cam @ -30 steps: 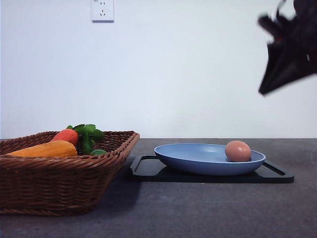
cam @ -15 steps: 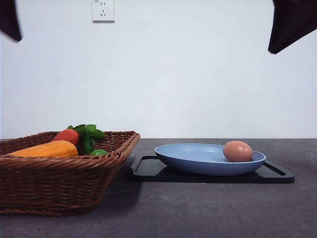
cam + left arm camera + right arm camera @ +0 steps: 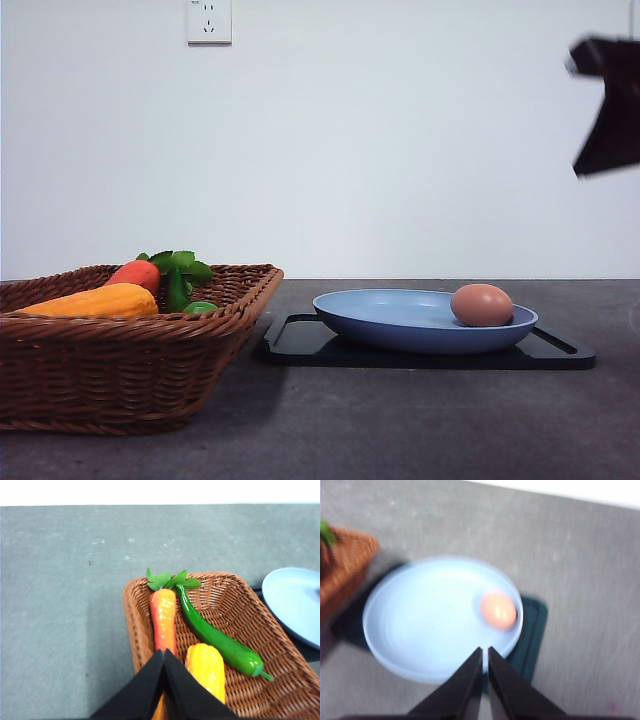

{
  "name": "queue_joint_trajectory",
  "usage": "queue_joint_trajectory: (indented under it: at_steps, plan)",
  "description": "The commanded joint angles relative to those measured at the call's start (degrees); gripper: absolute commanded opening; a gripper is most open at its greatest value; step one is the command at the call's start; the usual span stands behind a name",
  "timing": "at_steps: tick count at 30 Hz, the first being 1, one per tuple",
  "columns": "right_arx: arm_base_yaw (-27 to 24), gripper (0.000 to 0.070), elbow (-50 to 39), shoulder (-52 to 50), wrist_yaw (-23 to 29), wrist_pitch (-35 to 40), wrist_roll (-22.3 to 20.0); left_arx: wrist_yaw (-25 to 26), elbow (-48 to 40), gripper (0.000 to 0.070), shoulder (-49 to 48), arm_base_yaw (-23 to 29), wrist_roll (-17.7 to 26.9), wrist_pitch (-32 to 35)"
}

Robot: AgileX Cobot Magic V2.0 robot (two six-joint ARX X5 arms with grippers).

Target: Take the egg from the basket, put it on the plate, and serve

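Grey counter (image 3: 420, 420), white wall. Right jaws pinched shut, empty, up in front of the plate (image 3: 420, 625), to its right; egg (image 3: 498, 609) just beyond. Left jaws closed over the basket (image 3: 235, 610).

Count taken on the grey desk (image 3: 420, 430):
- one dark brown woven wicker basket (image 3: 120, 375)
- one orange-red carrot (image 3: 163, 617)
- one long green pepper (image 3: 215, 640)
- one yellow-orange vegetable (image 3: 206, 667)
- one matte light blue round plate (image 3: 400, 325)
- one pinkish-brown egg (image 3: 481, 305)
- one flat black tray (image 3: 300, 340)
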Motion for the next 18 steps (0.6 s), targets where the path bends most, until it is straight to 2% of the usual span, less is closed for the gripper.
queue_joint_trajectory:
  at_steps: [1,18]
  plan:
    - [0.3,0.0000,0.0,0.3,0.3,1.0,2.3,0.1,0.7,0.0000,-1.1,-0.2,-1.3,0.2]
    - [0.3,0.0000,0.0,0.4,0.3,1.9,2.2,0.0,0.4,0.0000,-3.8,-0.4,-1.3,-0.5]
